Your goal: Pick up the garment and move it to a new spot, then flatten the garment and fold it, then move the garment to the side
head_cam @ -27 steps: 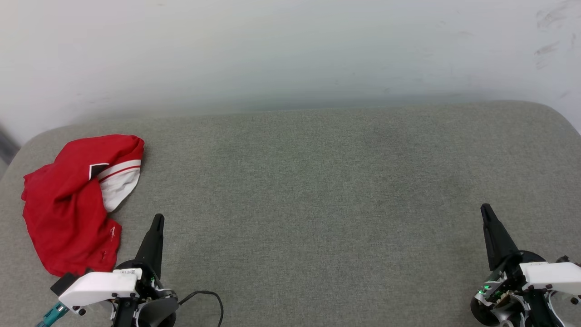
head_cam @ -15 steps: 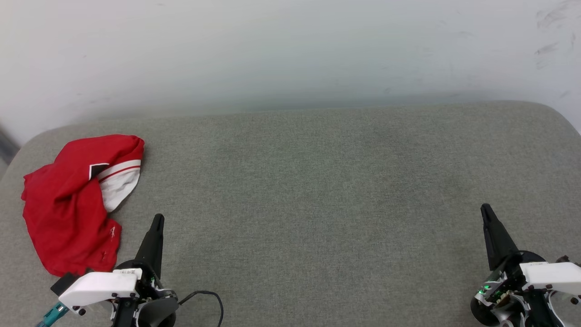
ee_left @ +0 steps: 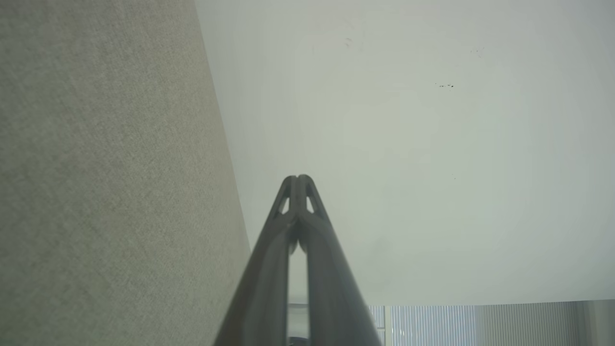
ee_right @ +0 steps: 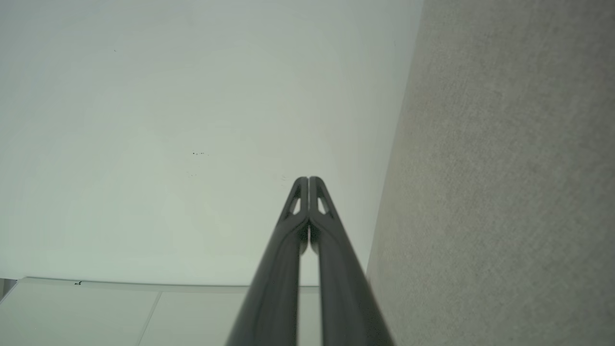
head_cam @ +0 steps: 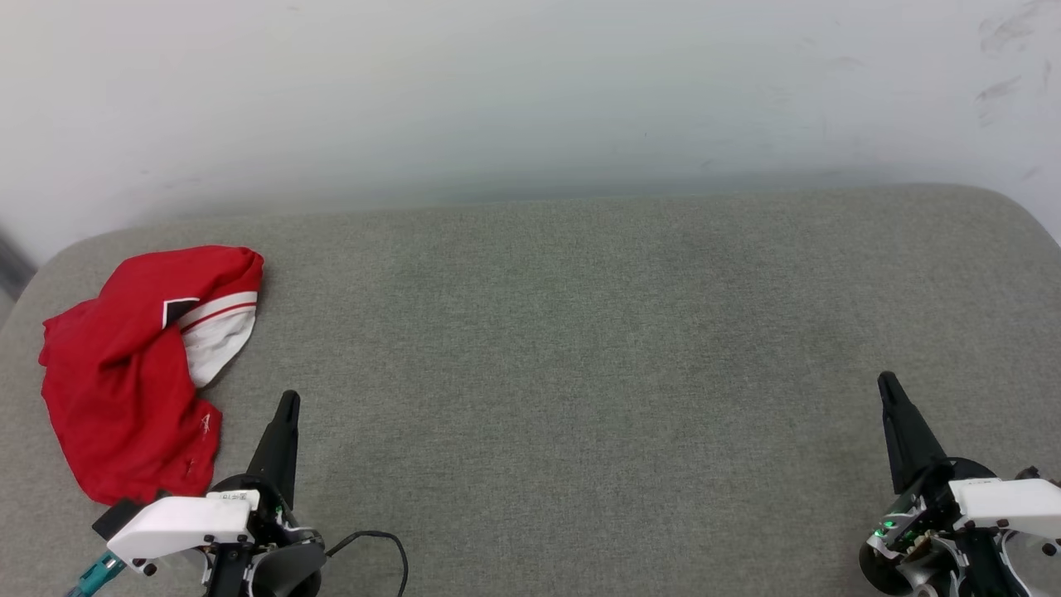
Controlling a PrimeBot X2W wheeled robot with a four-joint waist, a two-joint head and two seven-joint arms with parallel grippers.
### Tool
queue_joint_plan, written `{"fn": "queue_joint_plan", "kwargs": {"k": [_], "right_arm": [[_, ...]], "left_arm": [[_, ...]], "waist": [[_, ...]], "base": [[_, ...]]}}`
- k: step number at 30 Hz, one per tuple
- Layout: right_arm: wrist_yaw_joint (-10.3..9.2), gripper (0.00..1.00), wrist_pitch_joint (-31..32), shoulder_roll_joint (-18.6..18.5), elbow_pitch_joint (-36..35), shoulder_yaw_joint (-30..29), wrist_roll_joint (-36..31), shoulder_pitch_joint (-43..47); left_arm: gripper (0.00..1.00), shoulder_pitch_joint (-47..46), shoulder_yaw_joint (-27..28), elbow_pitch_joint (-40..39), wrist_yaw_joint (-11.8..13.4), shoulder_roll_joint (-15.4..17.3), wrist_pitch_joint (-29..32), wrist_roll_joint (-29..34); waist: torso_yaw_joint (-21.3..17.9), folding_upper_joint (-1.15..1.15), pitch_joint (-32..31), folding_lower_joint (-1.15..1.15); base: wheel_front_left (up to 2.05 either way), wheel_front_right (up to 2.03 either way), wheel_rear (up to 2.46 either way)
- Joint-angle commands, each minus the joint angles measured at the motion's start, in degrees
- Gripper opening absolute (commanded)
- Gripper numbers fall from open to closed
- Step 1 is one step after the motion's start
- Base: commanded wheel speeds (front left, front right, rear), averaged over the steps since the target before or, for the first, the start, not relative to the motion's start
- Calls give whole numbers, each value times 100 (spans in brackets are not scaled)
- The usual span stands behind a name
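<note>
Crumpled garment (head_cam: 133,373) far left on cushion (head_cam: 580,348); wall (head_cam: 530,91) bounds rear

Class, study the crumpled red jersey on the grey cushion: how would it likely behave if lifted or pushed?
The red jersey with a white striped sleeve lies in soft folds, so it would probably hang limp when lifted. It looks thin, so likely light. On the textured grey fabric surface, pushing would probably bunch it.

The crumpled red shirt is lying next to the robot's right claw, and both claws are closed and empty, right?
Wrong side: the head view shows the red shirt crumpled beside the left claw; the right claw is far from it. Both are closed and empty.
</note>
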Motion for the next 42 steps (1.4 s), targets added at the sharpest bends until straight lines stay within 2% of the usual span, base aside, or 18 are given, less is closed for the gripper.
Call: {"fn": "queue_joint_plan", "kwargs": {"k": [1, 6, 12, 21, 31, 37, 42], "right_arm": [[0, 100, 0, 0, 0, 0, 0, 0], [-1, 100, -14, 2, 197, 18, -9, 193], [-1, 100, -194, 3, 103, 99, -176, 246], [-1, 100, -414, 3, 99, 141, -675, 276], [-1, 100, -664, 4, -199, 90, -1975, 276], [-1, 100, -801, 4, -560, 29, -3067, 249], [-1, 100, -910, 4, -876, 114, -3862, 241]], "left_arm": [[100, 0, 0, 0, 0, 0, 0, 0], [100, 190, -24, 196, 8, -27, -16, 7], [100, 251, -88, 59, 6, -25, -196, 111], [100, 347, -96, -40, 4, -21, -415, 328], [100, 361, 326, -114, 2, -17, -664, 1165], [100, 342, 505, -155, 0, -15, -801, 1648], [100, 303, 768, -437, 0, -13, -907, 2289]], "waist": [[0, 0, 0, 0], [0, 0, 3, 0], [-4, 0, 8, 0], [-6, 0, 13, 0], [-2, 0, 25, 0], [0, 0, 32, 0], [3, 0, 49, 0]], "base": [[0, 0, 0], [0, 0, 0], [0, 0, 0], [0, 0, 0], [0, 0, 0], [0, 0, 0], [0, 0, 0]]}}
